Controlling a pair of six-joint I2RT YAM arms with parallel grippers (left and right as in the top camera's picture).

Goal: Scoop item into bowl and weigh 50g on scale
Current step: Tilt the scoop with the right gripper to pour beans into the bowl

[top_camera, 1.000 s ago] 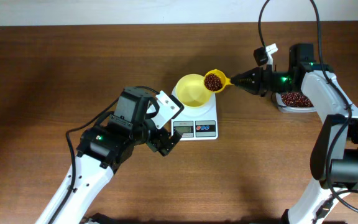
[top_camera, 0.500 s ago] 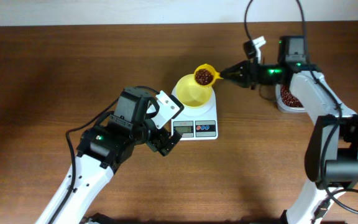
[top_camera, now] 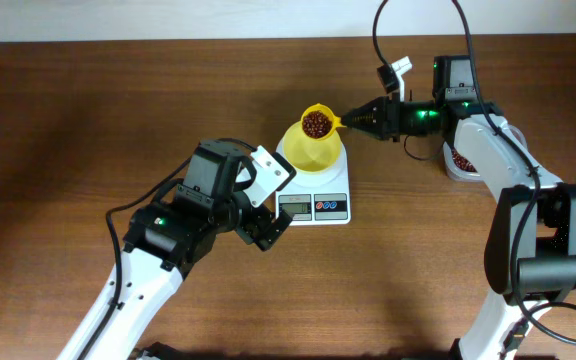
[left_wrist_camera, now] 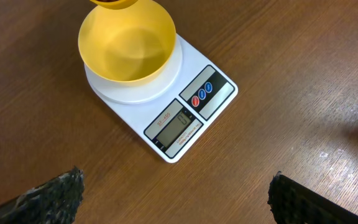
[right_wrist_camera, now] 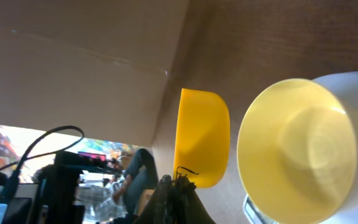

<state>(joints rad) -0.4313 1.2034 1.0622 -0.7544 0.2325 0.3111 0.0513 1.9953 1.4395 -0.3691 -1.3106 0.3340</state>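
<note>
The pale yellow bowl (top_camera: 313, 152) stands on the white scale (top_camera: 317, 205), and in the left wrist view the bowl (left_wrist_camera: 127, 45) looks bare inside. My right gripper (top_camera: 356, 122) is shut on the handle of a bright yellow scoop (top_camera: 317, 124). The scoop is level, over the bowl's far rim, and holds reddish-brown beans (top_camera: 316, 122). In the right wrist view the scoop (right_wrist_camera: 202, 137) shows from below beside the bowl (right_wrist_camera: 297, 143), with the gripper (right_wrist_camera: 179, 186) pinched at its handle. My left gripper (top_camera: 264, 226) hangs open at the left of the scale (left_wrist_camera: 188, 109), holding nothing.
A clear container (top_camera: 461, 160) with more beans sits at the right, partly hidden under the right arm. The left arm takes up the table's front left. A pale wall edge runs along the back.
The right gripper has carried the loaded scoop leftward, from beside the bowl's right rim to above its far edge. The left arm has stayed still.
</note>
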